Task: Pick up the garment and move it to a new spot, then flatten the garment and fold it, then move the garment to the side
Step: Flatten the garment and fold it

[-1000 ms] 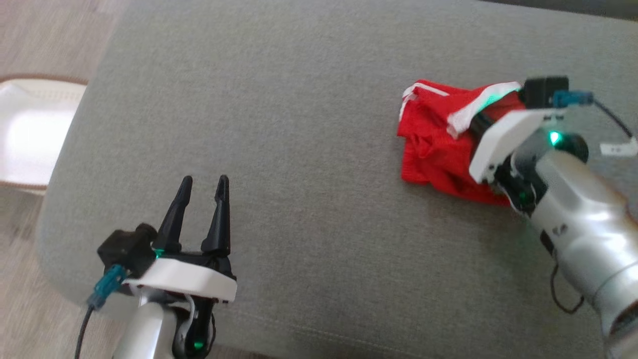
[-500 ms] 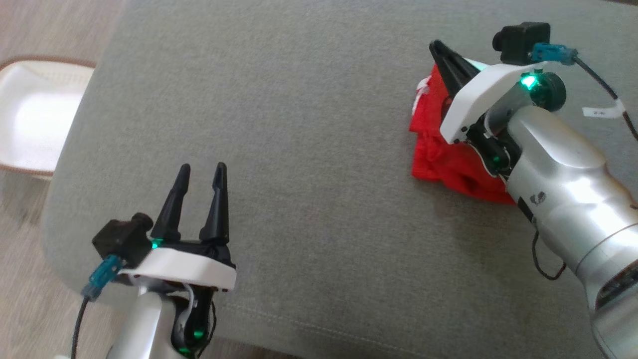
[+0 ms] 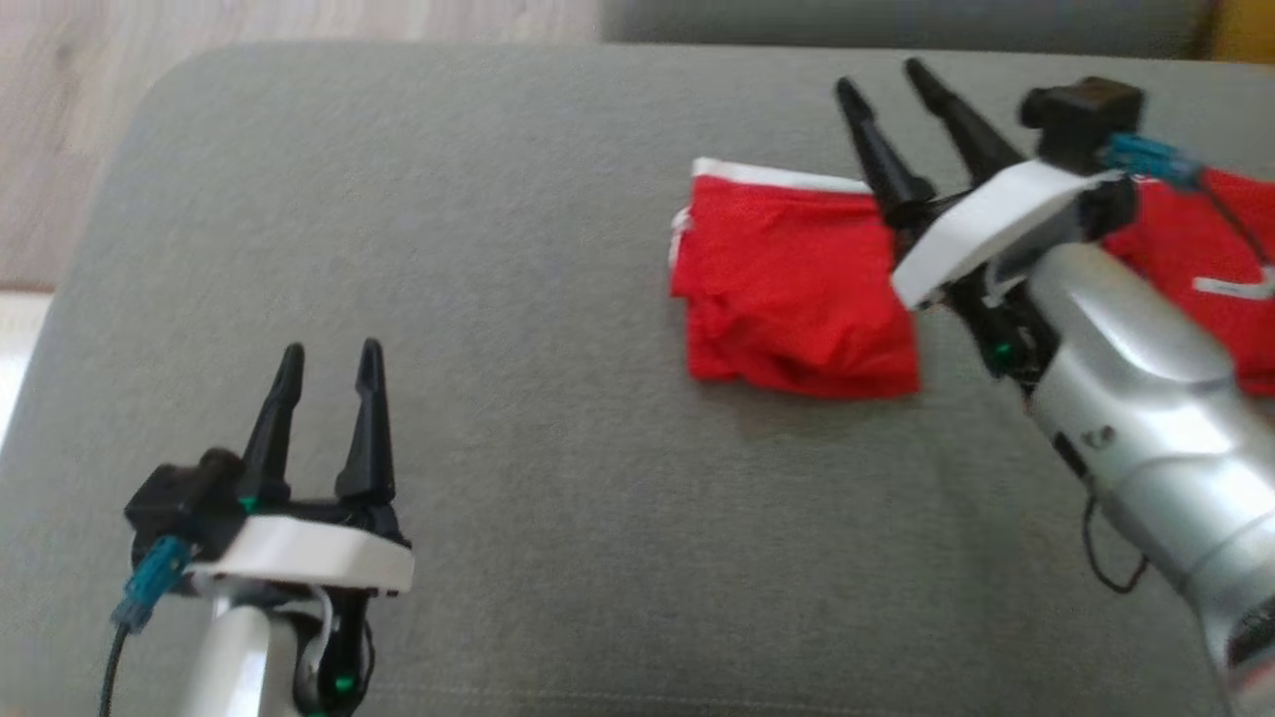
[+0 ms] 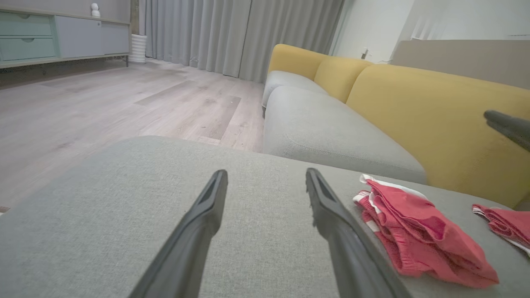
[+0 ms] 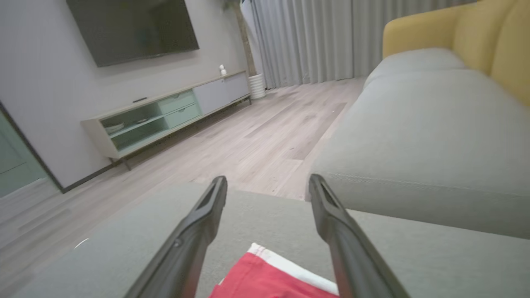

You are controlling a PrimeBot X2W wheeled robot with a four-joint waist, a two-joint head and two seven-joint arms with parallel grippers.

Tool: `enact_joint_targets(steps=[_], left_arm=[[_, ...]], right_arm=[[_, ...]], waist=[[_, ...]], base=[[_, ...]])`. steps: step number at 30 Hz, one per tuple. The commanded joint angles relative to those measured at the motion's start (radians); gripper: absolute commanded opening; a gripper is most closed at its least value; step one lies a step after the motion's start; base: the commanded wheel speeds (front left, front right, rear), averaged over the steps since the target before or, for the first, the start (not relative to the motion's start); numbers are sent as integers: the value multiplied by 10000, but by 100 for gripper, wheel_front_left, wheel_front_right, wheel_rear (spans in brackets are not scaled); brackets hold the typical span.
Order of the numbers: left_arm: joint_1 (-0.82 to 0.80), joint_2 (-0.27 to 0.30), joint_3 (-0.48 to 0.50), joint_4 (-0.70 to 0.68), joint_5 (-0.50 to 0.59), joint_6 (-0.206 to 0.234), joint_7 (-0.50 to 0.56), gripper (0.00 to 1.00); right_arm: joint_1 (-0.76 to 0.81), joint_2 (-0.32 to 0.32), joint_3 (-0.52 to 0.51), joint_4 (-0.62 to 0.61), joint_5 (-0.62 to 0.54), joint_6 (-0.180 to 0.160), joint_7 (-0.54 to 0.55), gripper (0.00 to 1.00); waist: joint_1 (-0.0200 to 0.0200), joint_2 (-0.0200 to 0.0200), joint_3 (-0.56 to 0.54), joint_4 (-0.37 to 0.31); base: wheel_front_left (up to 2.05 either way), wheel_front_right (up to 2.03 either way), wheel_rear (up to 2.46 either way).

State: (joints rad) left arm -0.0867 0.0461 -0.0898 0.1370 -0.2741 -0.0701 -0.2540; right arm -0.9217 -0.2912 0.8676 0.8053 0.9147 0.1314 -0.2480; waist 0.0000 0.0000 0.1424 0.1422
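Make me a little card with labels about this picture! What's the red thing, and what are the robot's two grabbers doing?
Cushion: grey, soft, holds everything
Garment: red with white trim, folded, a bit rumpled, lying on the cushion
Second red cloth: to the right, apart from the garment
Left gripper: jaws open, empty, over bare cushion, well away from the garment
Right gripper: jaws open, empty, raised over the garment's right part
Behind: sofa with yellow back, wooden floor
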Motion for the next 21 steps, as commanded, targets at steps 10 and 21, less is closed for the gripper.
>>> enact_joint_targets(steps=[10, 21], left_arm=[[-35, 212, 794, -192, 442, -58, -78, 100], [354, 299, 1198, 135, 703, -82, -78, 100]], right_arm=[[3259, -262, -3760, -2241, -2970, -7, -135, 100], [6260, 893, -6287, -3616, -5491, -7, -136, 100]], waist=[[0, 0, -1144, -1385], [0, 0, -1443, -1801]], base=[[0, 0, 0], [0, 0, 0]])
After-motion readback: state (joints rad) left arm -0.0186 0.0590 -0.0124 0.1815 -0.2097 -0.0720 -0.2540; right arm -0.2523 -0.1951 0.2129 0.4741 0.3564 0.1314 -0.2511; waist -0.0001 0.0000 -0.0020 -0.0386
